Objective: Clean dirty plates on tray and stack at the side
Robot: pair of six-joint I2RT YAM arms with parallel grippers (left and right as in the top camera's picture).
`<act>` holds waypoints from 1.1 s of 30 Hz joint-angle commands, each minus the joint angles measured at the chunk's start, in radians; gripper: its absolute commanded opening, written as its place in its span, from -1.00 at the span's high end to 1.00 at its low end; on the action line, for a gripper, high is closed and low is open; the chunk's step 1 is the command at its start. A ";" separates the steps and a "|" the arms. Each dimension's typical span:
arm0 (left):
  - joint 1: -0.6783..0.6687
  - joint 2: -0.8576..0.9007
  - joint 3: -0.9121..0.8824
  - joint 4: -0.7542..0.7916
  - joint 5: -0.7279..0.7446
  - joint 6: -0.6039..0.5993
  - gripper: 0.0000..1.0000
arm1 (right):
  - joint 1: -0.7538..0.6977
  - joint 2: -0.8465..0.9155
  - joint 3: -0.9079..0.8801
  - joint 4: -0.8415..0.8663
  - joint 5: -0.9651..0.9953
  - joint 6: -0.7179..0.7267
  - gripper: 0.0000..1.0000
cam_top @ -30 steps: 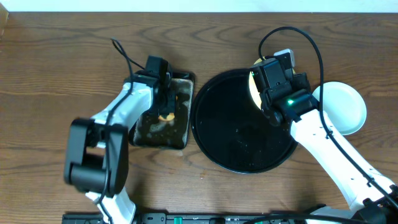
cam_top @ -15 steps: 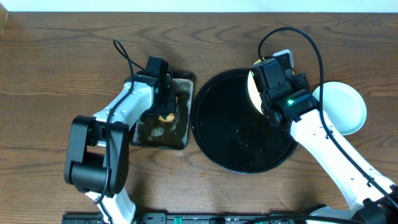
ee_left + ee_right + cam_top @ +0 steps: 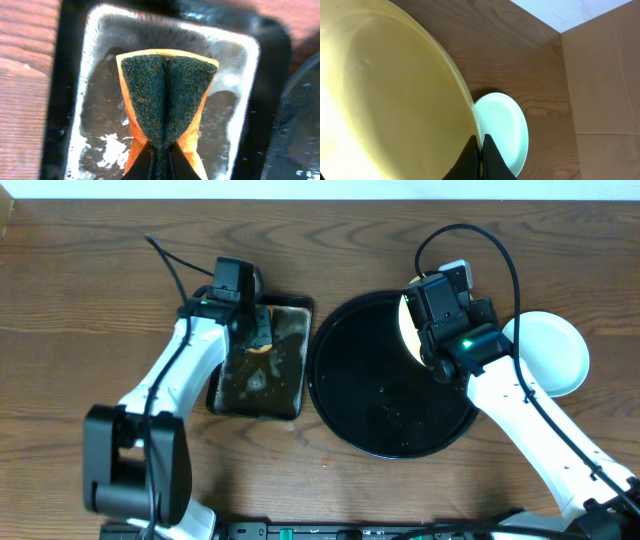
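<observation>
Swinging toward 11 o'clock, the left arm has lifted its left gripper [image 3: 160, 152] over the pan [image 3: 250, 65], fingers clamped on the folded sponge [image 3: 167, 95]. It looks loaded for a scrub! The right gripper [image 3: 479, 150] hasn't budged and pinches the yellow plate [image 3: 385, 100] by its rim, tilted at the 1 o'clock edge of the tray [image 3: 380, 420]. Overhead, the wrist hides most of that plate. The right wrist view shows its face, no sauce visible, and a mint plate [image 3: 502, 125] resting on the tabletop [image 3: 520, 60], 3 o'clock of the tray.
</observation>
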 commanded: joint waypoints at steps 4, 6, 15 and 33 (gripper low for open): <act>-0.001 0.135 0.000 0.000 -0.013 -0.011 0.86 | -0.002 -0.018 0.002 -0.003 0.011 0.014 0.98; -0.001 0.168 0.000 -0.002 -0.013 -0.011 0.85 | -0.002 -0.018 0.002 -0.004 0.012 0.014 0.98; -0.001 0.185 0.004 -0.039 -0.010 -0.011 0.85 | -0.002 -0.018 0.002 -0.003 0.007 0.014 0.98; 0.001 0.048 -0.006 -0.077 0.220 -0.166 0.85 | -0.002 -0.018 0.002 -0.008 0.004 0.014 0.98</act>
